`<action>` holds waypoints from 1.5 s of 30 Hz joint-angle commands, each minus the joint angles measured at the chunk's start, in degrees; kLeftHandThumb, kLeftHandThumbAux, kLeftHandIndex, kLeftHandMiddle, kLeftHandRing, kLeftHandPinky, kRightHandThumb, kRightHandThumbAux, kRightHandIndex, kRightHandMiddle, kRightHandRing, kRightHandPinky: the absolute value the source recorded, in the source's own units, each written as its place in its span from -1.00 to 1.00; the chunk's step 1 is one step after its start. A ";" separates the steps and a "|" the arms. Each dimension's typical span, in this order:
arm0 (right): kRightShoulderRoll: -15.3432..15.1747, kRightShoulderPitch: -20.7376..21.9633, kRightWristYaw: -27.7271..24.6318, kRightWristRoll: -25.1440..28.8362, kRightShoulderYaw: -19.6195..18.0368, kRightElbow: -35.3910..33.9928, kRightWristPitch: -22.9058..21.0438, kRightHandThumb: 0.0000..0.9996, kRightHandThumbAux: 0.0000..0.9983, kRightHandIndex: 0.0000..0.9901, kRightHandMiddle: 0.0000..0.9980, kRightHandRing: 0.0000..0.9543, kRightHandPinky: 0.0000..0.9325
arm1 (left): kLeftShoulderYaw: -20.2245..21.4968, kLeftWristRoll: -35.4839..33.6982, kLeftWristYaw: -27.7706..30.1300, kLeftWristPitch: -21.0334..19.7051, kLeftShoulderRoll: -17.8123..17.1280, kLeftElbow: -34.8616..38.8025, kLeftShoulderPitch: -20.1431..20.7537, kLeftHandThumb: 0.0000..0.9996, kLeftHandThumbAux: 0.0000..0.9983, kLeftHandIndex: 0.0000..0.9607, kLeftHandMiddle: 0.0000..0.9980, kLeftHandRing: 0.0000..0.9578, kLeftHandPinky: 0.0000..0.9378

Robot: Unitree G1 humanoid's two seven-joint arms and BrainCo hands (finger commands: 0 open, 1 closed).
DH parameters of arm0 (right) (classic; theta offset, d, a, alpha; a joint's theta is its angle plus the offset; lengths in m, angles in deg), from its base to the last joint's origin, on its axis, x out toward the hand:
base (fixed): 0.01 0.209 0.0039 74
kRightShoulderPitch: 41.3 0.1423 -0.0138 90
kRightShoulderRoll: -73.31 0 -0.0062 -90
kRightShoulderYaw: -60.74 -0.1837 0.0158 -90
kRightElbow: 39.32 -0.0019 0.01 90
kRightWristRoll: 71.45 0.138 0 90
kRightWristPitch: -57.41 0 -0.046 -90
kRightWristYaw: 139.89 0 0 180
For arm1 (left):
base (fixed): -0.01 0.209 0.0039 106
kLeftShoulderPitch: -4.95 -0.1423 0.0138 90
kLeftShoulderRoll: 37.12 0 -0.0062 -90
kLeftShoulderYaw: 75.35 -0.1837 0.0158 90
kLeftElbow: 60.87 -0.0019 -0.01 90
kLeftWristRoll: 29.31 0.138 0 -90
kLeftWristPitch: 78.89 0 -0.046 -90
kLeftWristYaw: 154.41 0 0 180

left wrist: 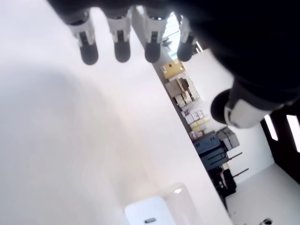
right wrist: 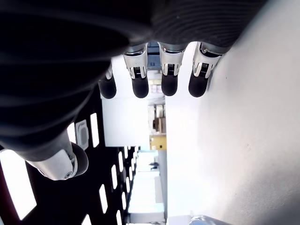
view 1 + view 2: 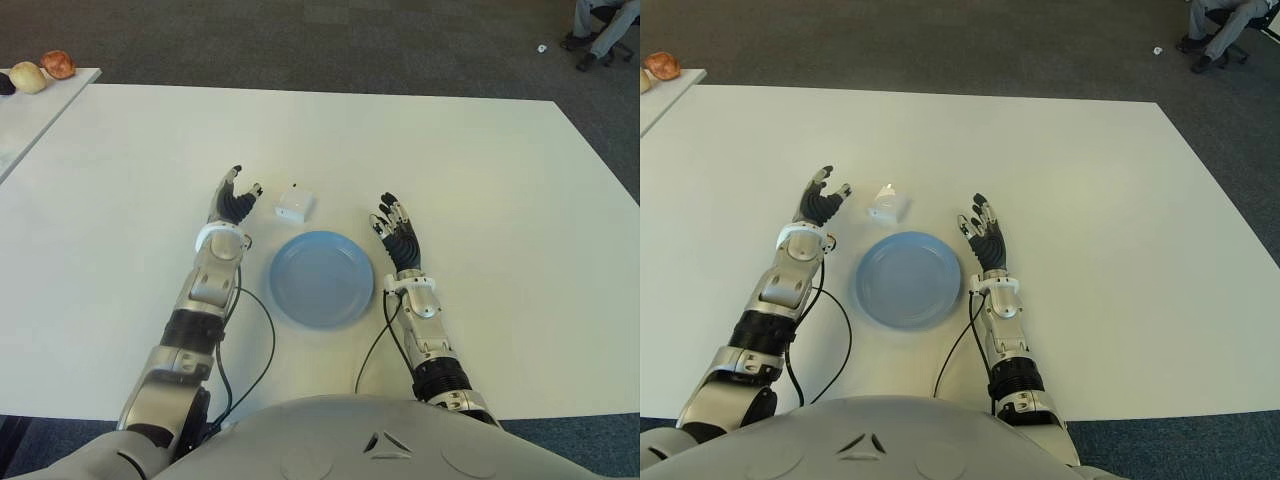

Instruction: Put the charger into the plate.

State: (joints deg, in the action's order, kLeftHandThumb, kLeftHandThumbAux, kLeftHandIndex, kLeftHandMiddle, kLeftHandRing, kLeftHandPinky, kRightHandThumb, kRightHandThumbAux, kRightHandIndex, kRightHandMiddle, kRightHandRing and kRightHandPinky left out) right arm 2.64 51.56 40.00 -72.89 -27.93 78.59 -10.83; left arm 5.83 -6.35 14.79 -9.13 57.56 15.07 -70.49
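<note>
Charger (image 3: pixel 295 204) lies beside plate (image 3: pixel 322 279), half cropped at left wrist.

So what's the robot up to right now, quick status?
Left hand open beside the charger; right hand open, right of the plate. Charger on the table, just beyond the plate. Nothing between them.

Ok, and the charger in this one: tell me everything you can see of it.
The charger is a small white block with rounded corners, plastic by its look, with a small dark mark near its far edge. It lies flat on the white table, just beyond the far rim of the blue plate and apart from it. Nothing touches it: the left hand, fingers open, shows beside it on its left, and the right hand, also open, is farther off on the plate's right.
</note>
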 commanded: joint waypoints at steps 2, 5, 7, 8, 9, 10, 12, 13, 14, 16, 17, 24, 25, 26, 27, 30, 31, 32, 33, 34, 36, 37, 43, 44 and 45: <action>0.61 -1.66 -1.33 1.12 0.06 3.14 -1.31 -0.93 0.14 -0.89 -0.90 -0.94 -0.94 | -8.64 10.95 1.53 -3.19 -3.08 0.67 3.11 -0.79 -0.17 -1.00 -1.00 -1.00 -0.95; 0.66 -1.56 -1.74 1.40 -0.10 3.29 -1.31 -0.93 0.12 -0.89 -0.90 -0.95 -0.94 | -11.83 15.17 2.37 -4.33 -4.29 1.32 3.57 -0.84 -0.20 -1.00 -1.00 -1.00 -0.99; 0.68 -1.52 -1.82 1.47 -0.18 3.27 -1.34 -0.92 0.12 -0.89 -0.90 -0.95 -0.94 | -13.94 17.78 3.03 -4.50 -5.00 0.99 4.10 -0.86 -0.23 -1.00 -1.00 -1.00 -0.99; 0.69 -1.51 -1.85 1.51 -0.21 3.27 -1.32 -0.92 0.11 -0.89 -0.90 -0.95 -0.94 | -15.26 19.29 3.47 -4.74 -5.17 0.87 4.44 -0.87 -0.24 -1.00 -1.00 -1.00 -1.00; 0.70 -1.49 -1.87 1.54 -0.23 3.28 -1.30 -0.92 0.11 -0.89 -0.90 -0.95 -0.94 | -16.14 20.33 3.80 -4.96 -5.26 0.82 4.66 -0.88 -0.25 -1.00 -1.00 -1.00 -1.00; 0.71 -1.49 -1.88 1.55 -0.25 3.28 -1.29 -0.92 0.11 -0.89 -0.90 -0.95 -0.94 | -16.59 20.91 4.01 -5.15 -5.26 0.84 4.76 -0.88 -0.26 -1.00 -1.00 -1.00 -1.00; 0.83 -1.43 -1.92 1.66 -0.27 3.21 -1.35 -0.92 0.11 -0.89 -0.90 -0.95 -0.94 | -17.90 22.65 4.80 -5.48 -5.43 0.94 5.15 -0.89 -0.29 -1.00 -1.00 -1.00 -1.00; 0.90 -1.40 -2.00 1.81 -0.32 3.18 -1.37 -0.92 0.11 -0.89 -0.90 -0.95 -0.94 | -18.69 23.65 5.39 -5.58 -5.60 1.00 5.41 -0.89 -0.30 -1.00 -1.00 -1.00 -1.00; 0.94 -1.37 -2.10 1.97 -0.37 3.18 -1.30 -0.91 0.11 -0.89 -0.90 -0.95 -0.94 | -19.57 24.71 6.07 -5.57 -5.89 0.95 5.73 -0.89 -0.32 -1.00 -1.00 -1.00 -1.00; 0.96 -1.34 -2.23 2.17 -0.42 3.21 -1.18 -0.91 0.11 -0.89 -0.90 -0.95 -0.95 | -20.64 26.19 7.06 -5.49 -6.23 0.79 6.16 -0.88 -0.35 -1.00 -1.00 -1.00 -1.00; 0.95 -1.34 -2.26 2.22 -0.42 3.22 -1.13 -0.91 0.11 -0.89 -0.90 -0.95 -0.94 | -20.93 26.67 7.39 -5.45 -6.30 0.71 6.28 -0.87 -0.37 -1.00 -1.00 -1.00 -1.00; 1.05 -1.31 -2.41 2.46 -0.41 3.48 -0.56 -0.91 0.10 -0.88 -0.89 -0.94 -0.93 | -22.21 28.85 8.15 -4.79 -6.52 -0.51 6.95 -0.84 -0.42 -1.00 -1.00 -1.00 -1.00; 1.06 -1.29 -2.44 2.52 -0.44 3.52 -0.51 -0.91 0.09 -0.88 -0.88 -0.93 -0.93 | -22.53 29.17 8.24 -4.62 -6.50 -0.91 7.20 -0.84 -0.42 -1.00 -1.00 -1.00 -1.00; 1.06 -1.27 -2.46 2.58 -0.46 3.56 -0.50 -0.91 0.09 -0.88 -0.88 -0.93 -0.93 | -22.82 29.48 8.36 -4.50 -6.45 -1.27 7.44 -0.83 -0.43 -1.00 -1.00 -1.00 -1.00; 1.07 -1.25 -2.48 2.62 -0.47 3.59 -0.48 -0.91 0.08 -0.88 -0.88 -0.93 -0.93 | -23.00 29.69 8.44 -4.42 -6.41 -1.51 7.59 -0.83 -0.43 -1.00 -1.00 -1.00 -1.00; 1.07 -1.30 -2.36 2.54 -0.42 3.52 -0.57 -0.91 0.07 -0.88 -0.88 -0.93 -0.92 | -23.50 30.33 9.07 -4.52 -6.11 -1.84 8.02 -0.82 -0.44 -1.00 -1.00 -1.00 -1.00; 1.09 -1.36 -2.30 2.47 -0.36 3.45 -0.59 -0.91 0.07 -0.88 -0.88 -0.92 -0.92 | -23.60 30.49 9.30 -4.58 -6.06 -1.79 8.08 -0.82 -0.44 -1.00 -1.00 -1.00 -1.00; 1.07 -1.41 -2.26 2.37 -0.30 3.41 -0.49 -0.91 0.07 -0.88 -0.87 -0.92 -0.92 | -23.76 30.70 9.70 -4.73 -6.02 -1.60 8.13 -0.82 -0.45 -1.00 -1.00 -1.00 -1.00; 1.05 -1.44 -2.24 2.31 -0.26 3.39 -0.41 -0.92 0.07 -0.89 -0.87 -0.92 -0.92 | -23.87 30.85 9.99 -4.84 -5.99 -1.48 8.16 -0.82 -0.45 -1.00 -1.00 -1.00 -1.00; 1.03 -1.45 -2.25 2.29 -0.25 3.40 -0.36 -0.92 0.07 -0.89 -0.87 -0.92 -0.91 | -23.93 30.94 10.16 -4.90 -5.97 -1.40 8.18 -0.83 -0.45 -1.00 -1.00 -1.00 -1.00; 0.98 -1.39 -2.29 2.27 -0.24 3.48 -0.18 -0.92 0.07 -0.89 -0.87 -0.91 -0.90 | -24.10 31.21 10.82 -5.07 -5.92 -1.08 8.18 -0.83 -0.45 -1.00 -1.00 -1.00 -1.00; 0.96 -1.36 -2.32 2.27 -0.25 3.53 -0.10 -0.92 0.07 -0.89 -0.86 -0.91 -0.90 | -24.16 31.32 11.13 -5.13 -5.89 -0.94 8.17 -0.84 -0.46 -1.00 -1.00 -1.00 -1.00; 0.88 -1.47 -2.29 2.08 -0.12 3.27 0.10 -0.93 0.04 -0.88 -0.84 -0.89 -0.90 | -24.55 31.95 13.44 -5.82 -5.57 0.38 7.71 -0.88 -0.45 -1.00 -1.00 -1.00 -1.00; 0.86 -1.50 -2.29 2.06 -0.11 3.21 0.04 -0.94 0.04 -0.88 -0.84 -0.89 -0.91 | -24.62 32.04 13.61 -5.91 -5.45 0.40 7.67 -0.88 -0.45 -1.00 -1.00 -1.00 -1.00; 0.86 -1.52 -2.28 2.04 -0.11 3.17 0.00 -0.94 0.04 -0.88 -0.84 -0.89 -0.91 | -24.66 32.12 13.74 -5.98 -5.36 0.42 7.64 -0.89 -0.45 -1.00 -1.00 -1.00 -1.00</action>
State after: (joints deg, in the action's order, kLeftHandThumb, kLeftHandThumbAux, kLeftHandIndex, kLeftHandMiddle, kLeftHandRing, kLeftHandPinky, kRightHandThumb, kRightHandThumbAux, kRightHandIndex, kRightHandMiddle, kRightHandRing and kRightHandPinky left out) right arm 2.67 51.93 37.61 -71.09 -28.17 79.60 -9.10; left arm -18.13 24.70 26.93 -14.61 51.85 15.27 -62.81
